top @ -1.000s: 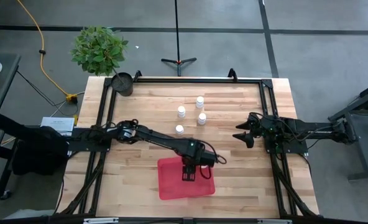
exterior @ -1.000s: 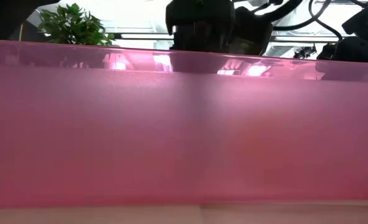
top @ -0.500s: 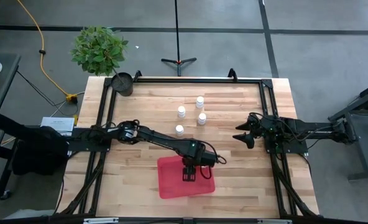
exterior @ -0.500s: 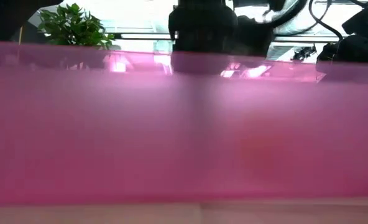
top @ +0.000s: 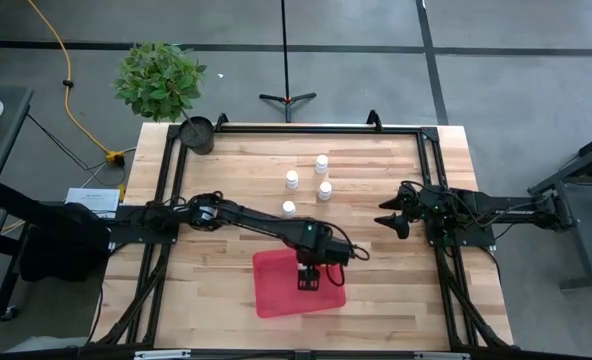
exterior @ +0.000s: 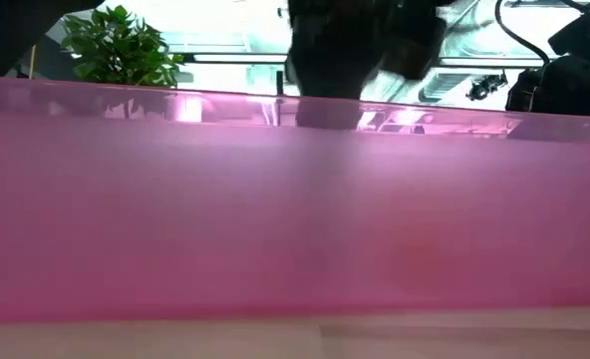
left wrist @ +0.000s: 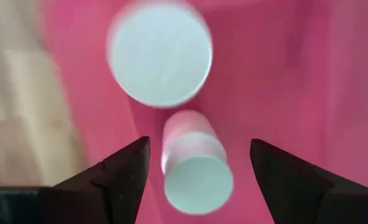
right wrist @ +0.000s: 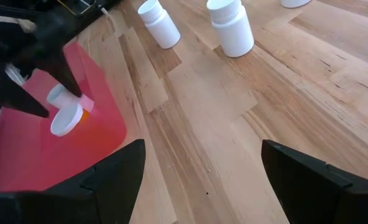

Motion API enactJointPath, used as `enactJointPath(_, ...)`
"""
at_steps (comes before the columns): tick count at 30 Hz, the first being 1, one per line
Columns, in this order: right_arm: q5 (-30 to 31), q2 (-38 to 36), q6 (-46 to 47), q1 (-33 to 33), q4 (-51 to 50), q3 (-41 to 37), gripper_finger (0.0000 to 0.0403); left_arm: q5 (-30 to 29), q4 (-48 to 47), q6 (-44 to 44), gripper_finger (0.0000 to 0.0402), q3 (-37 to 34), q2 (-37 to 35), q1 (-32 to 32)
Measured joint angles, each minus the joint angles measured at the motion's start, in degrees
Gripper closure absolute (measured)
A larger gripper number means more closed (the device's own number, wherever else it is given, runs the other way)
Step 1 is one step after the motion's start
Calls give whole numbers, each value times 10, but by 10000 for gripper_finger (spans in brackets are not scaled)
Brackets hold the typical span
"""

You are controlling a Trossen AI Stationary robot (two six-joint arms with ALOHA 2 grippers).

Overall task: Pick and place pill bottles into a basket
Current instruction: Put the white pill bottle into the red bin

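Note:
The basket (top: 276, 292) is a flat red tray near the table's front middle. Two pill bottles stand in it: one with a wide white cap (left wrist: 159, 53) and a smaller one with a pale body (left wrist: 195, 177). My left gripper (top: 309, 279) hangs over them, pointing down and open. Its fingers (left wrist: 129, 177) stand on either side of the smaller bottle, clear of it. Several more white bottles (top: 292, 180) stand upright on the wood behind the tray. My right gripper (top: 388, 218) waits open at the table's right side. In the low view the tray's near wall (exterior: 275, 199) hides the bottles.
A dark round pot (top: 198, 133) stands at the table's far left corner, with a plant (top: 158, 78) growing in it. Black frame rails (top: 316, 128) run along the table's far, left and right edges. Bare wood (top: 376, 170) lies between the standing bottles and my right gripper.
My left gripper has risen a little straight up over the tray, and its fingers now stand wider apart. The tray has kept its place.

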Motion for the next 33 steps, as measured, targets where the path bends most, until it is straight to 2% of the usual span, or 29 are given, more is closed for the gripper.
enactJointPath(3,0,0,-1,0,0,0,91,-27,-20,2,93,40,-3,0)
enactJointPath(7,-2,0,-1,0,0,0,91,-63,-20,-2,90,32,-34,0)
enactJointPath(14,-9,11,0,0,-1,0,91,-168,-35,-14,90,38,-86,12)
enactJointPath(33,-11,15,-5,0,4,0,91,-283,-12,-43,89,39,-246,112)
